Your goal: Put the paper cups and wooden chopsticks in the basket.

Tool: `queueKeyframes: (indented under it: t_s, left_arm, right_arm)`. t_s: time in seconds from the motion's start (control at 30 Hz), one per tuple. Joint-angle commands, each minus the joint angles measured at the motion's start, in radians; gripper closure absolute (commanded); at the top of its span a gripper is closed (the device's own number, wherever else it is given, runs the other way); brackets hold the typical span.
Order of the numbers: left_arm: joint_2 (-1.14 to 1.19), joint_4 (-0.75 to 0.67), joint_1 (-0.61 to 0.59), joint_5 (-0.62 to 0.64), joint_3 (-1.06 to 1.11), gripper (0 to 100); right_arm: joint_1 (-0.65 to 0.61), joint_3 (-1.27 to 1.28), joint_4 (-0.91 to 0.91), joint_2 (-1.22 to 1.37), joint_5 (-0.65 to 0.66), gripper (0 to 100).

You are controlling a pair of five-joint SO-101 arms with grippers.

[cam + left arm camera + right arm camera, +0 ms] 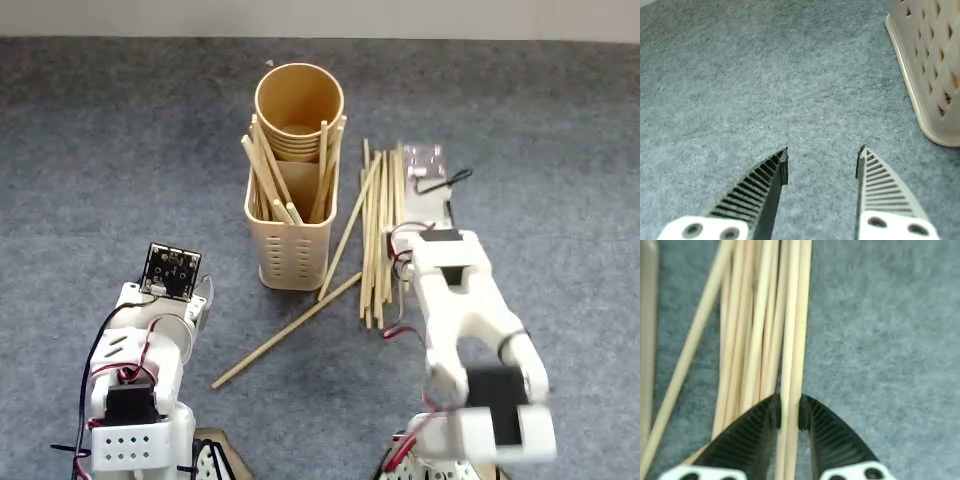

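Grey carpet [90,150], pale strip [320,18] behind.

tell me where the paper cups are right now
In the high view the paper cups stand stacked inside the basket near the middle of the table, among upright chopsticks, left of the loose chopsticks.

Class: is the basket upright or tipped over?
Upright: the basket stands on its base, cups and chopsticks rising from its open top.

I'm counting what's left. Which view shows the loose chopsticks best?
High view: the whole loose chopsticks pile lies beside the basket. Right wrist view gives a close stretch, right gripper clamping some. Left wrist view faces carpet and basket wall.
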Motion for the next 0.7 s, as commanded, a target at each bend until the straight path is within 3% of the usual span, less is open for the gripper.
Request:
queueKeyframes:
  t_s: [0.0, 0.23, 0.53, 0.67]
  left_arm:
    - [-0.015, -0.003, 0.004, -0.008, 0.019, 75]
    - [-0.012, -0.005, 0.004, -0.008, 0.019, 75]
    - [-0.007, 0.0, 0.008, -0.008, 0.019, 75]
    - [-0.007, 0.0, 0.004, -0.008, 0.019, 75]
  right_arm:
    - [0.018, -0.036, -0.005, -0.366, 0.005, 99.3]
    - [-0.105, -0.193, -0.081, -0.835, 0.008, 99.3]
    - [-0.311, -0.262, -0.248, -0.816, 0.002, 99.3]
    - [-0.346, -0.203, -0.315, -0.737, -0.117, 99.3]
